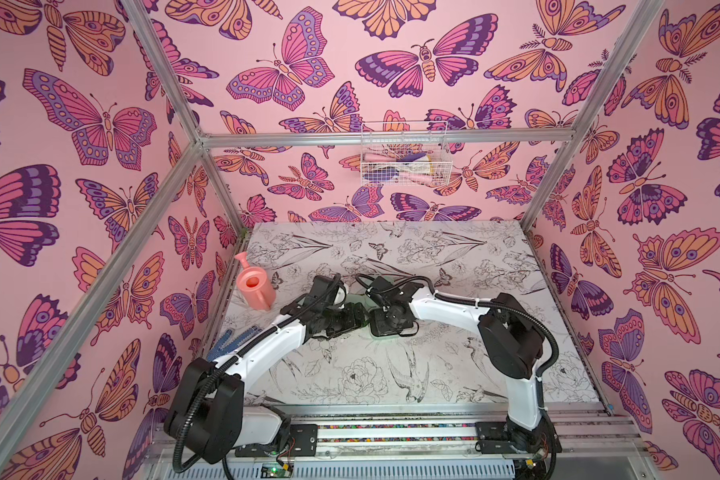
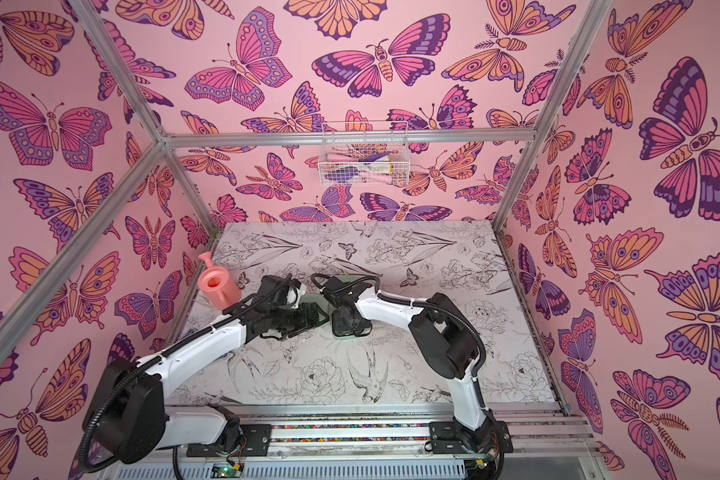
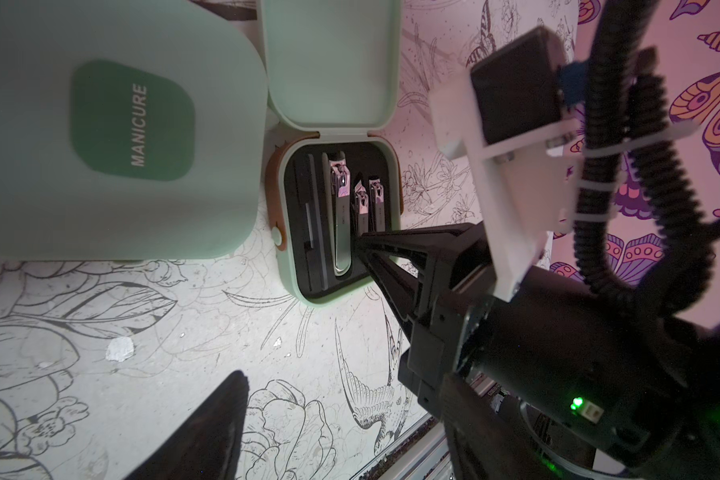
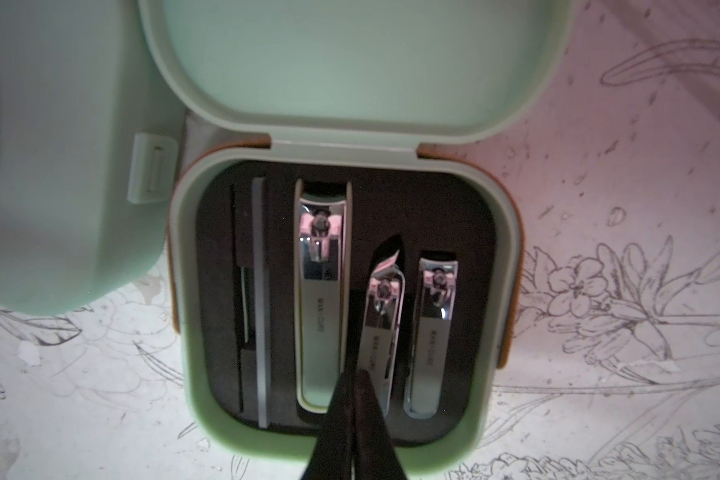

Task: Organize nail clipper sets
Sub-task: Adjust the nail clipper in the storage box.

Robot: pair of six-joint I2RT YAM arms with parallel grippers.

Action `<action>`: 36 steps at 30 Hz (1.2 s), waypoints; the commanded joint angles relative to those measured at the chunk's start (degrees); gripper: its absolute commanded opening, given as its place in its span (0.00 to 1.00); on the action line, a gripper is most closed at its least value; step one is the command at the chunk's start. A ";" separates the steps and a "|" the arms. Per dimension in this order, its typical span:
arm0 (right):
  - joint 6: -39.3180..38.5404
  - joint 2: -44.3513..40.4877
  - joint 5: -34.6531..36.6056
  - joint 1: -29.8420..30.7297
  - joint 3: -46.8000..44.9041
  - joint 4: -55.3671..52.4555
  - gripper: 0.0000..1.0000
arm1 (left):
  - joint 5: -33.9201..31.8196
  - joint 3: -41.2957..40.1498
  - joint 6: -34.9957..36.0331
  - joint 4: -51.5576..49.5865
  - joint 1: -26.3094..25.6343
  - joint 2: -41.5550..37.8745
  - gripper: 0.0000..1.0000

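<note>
Right end effector (image 4: 354, 379) clenched, tips at tail of tilted middle clipper (image 4: 381, 316), inside open mint case (image 4: 262, 451)

The open case (image 4: 350, 83) looks like smooth, matt mint plastic; its insert (image 4: 391, 199) is matt black (foam-like). The clippers (image 4: 323, 299) are mirror-glossy metal. The tabletop (image 4: 599, 374) is a scuffed, printed sheet.

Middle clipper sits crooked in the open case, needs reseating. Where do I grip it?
Likely its plain tail end, from above, jaws across the narrow width: the middle clipper lies askew in the open case, with the large clipper and small clipper close beside.
</note>
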 commanded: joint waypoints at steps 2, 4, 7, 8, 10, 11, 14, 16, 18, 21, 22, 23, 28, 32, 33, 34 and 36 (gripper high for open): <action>-0.28 2.83 2.86 -0.19 0.79 -3.08 0.07 | 0.17 -1.23 0.07 -0.84 0.39 -1.32 0.75; -0.38 2.95 3.44 -0.19 0.62 -3.58 0.07 | 0.13 -1.23 0.11 -0.87 0.37 -1.37 0.75; -0.42 2.91 3.97 -0.19 -0.04 -3.66 0.07 | 0.17 -1.12 0.11 -0.86 0.39 -1.39 0.75; -0.42 2.83 3.86 -0.19 -0.21 -3.55 0.07 | 0.17 -1.10 0.11 -0.83 0.39 -1.32 0.75; -0.42 2.90 3.65 -0.19 -0.35 -3.38 0.07 | 0.23 -0.97 0.06 -0.88 0.40 -1.21 0.75; -0.42 2.90 3.60 -0.15 -0.22 -3.45 0.07 | 0.21 -0.92 0.10 -0.88 0.40 -1.21 0.75; -0.51 3.07 3.65 -0.19 0.01 -3.46 0.07 | 0.21 -0.79 0.20 -0.96 0.39 -1.31 0.75; -0.51 3.21 3.61 -0.19 -0.04 -3.46 0.07 | 0.03 -0.79 0.26 -1.03 0.40 -1.47 0.75; -0.28 3.38 3.67 -0.19 -0.41 -3.22 0.07 | -0.19 -0.57 0.43 -1.46 0.40 -1.66 0.75; 0.23 3.52 3.60 -0.19 -1.63 -2.54 0.07 | -0.50 -0.18 0.81 -2.26 0.47 -2.05 0.75; 0.43 3.52 3.56 -0.17 -2.06 -2.37 0.07 | -0.76 -0.02 0.90 -2.50 0.53 -2.26 0.75; 0.52 3.43 3.59 -0.19 -2.38 -2.26 0.07 | -0.91 0.04 1.03 -2.76 0.57 -2.50 0.75; 0.48 2.82 3.58 -0.19 -2.91 -1.99 0.06 | -1.44 1.51 1.96 -4.27 1.67 -2.99 0.76; -2.29 0.42 5.42 -0.27 1.17 -3.75 0.07 | -2.53 4.69 3.32 -6.44 3.54 -2.37 0.78; -3.22 -0.52 6.24 -0.28 2.88 -4.69 0.07 | -2.65 5.71 3.85 -6.66 4.18 -1.92 0.78; -4.00 -1.62 6.96 -0.28 4.66 -5.75 0.07 | -2.62 6.94 4.21 -6.76 5.00 -1.30 0.79; -4.81 -4.09 7.70 -0.28 6.77 -7.32 0.08 | -2.59 9.89 5.13 -6.80 6.45 0.46 0.80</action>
